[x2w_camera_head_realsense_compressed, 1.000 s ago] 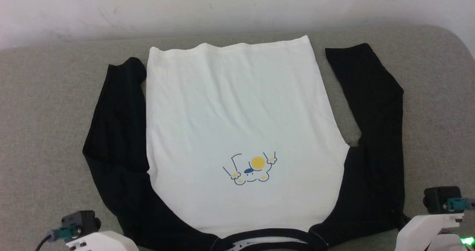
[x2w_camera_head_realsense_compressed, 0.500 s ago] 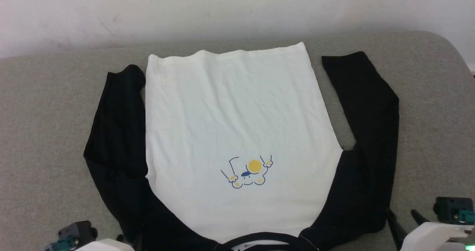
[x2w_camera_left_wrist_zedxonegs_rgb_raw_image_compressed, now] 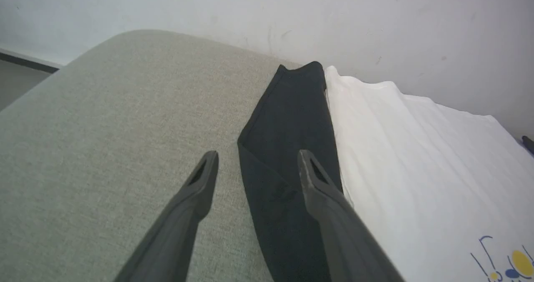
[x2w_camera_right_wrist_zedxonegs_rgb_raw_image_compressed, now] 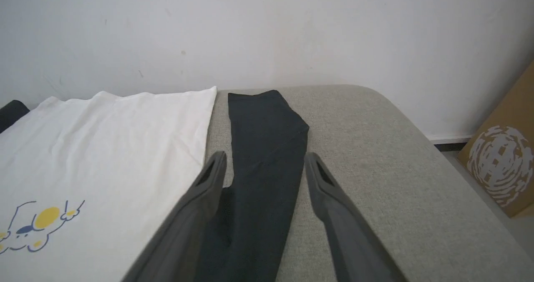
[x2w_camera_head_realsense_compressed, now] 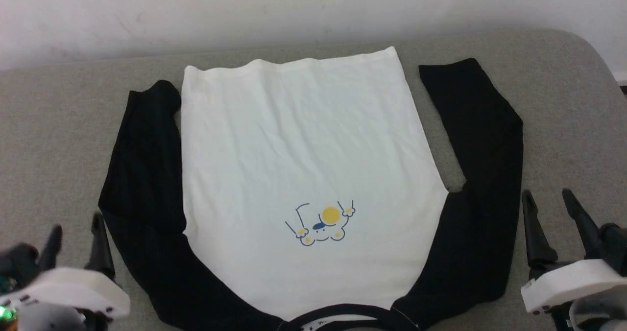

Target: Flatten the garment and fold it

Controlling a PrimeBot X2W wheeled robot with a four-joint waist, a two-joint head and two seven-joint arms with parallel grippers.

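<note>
Both pairs of jaws stand wide apart and hold nothing: the left gripper [x2w_camera_head_realsense_compressed: 77,228] sits at the near left, just beside the garment's left sleeve [x2w_camera_head_realsense_compressed: 142,164], and the right gripper [x2w_camera_head_realsense_compressed: 547,196] sits at the near right, just outside the right sleeve [x2w_camera_head_realsense_compressed: 490,140]. The garment [x2w_camera_head_realsense_compressed: 303,150], a white T-shirt with black sleeves, lies spread flat and face up, lightly creased, with its black neck trim [x2w_camera_head_realsense_compressed: 343,311] nearest the robot and its hem [x2w_camera_head_realsense_compressed: 294,64] towards the wall. A small yellow-and-blue print [x2w_camera_head_realsense_compressed: 321,223] shows upside down on the chest. The left sleeve lies against the white body, while the right sleeve angles away from it, leaving a gap. Under the shirt is a grey fabric-covered surface [x2w_camera_head_realsense_compressed: 59,125] with rounded corners, set against a white wall [x2w_camera_head_realsense_compressed: 294,8]. In the right wrist view, a cardboard box [x2w_camera_right_wrist_zedxonegs_rgb_raw_image_compressed: 505,165] stands past the surface's edge.
</note>
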